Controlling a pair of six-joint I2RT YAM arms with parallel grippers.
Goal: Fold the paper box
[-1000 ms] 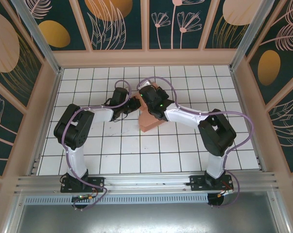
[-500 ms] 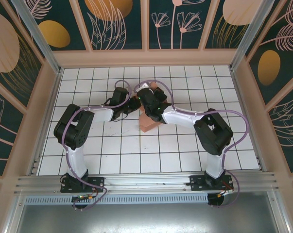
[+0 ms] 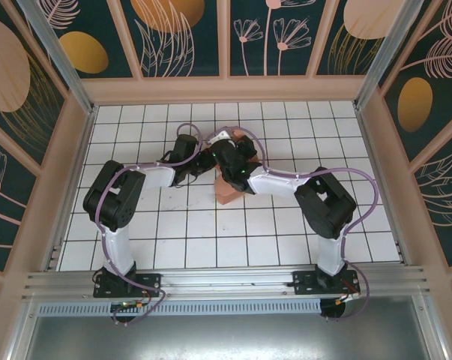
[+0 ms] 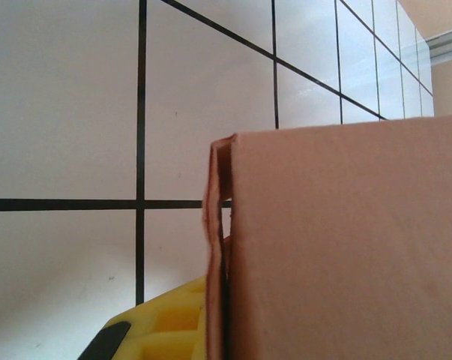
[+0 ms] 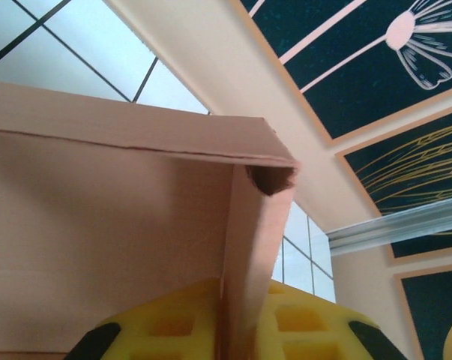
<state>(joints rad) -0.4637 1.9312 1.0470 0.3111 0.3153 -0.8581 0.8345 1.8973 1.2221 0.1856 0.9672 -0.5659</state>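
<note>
Salmon-pink thin cardboard paper box (image 3: 226, 192), part-folded
Left gripper (image 3: 208, 162) pinched tight on one wall; right gripper (image 5: 240, 330) straddles another, grip unclear.

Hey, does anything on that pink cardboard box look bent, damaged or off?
Yes. In the left wrist view the paper box has a wavy, buckled wall edge, with its layers gaping slightly. In the right wrist view its upper corner leaves a small open hole where the folds meet.

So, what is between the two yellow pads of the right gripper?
In the right wrist view, an upright wall of the paper box stands between the pads of the right gripper.
</note>
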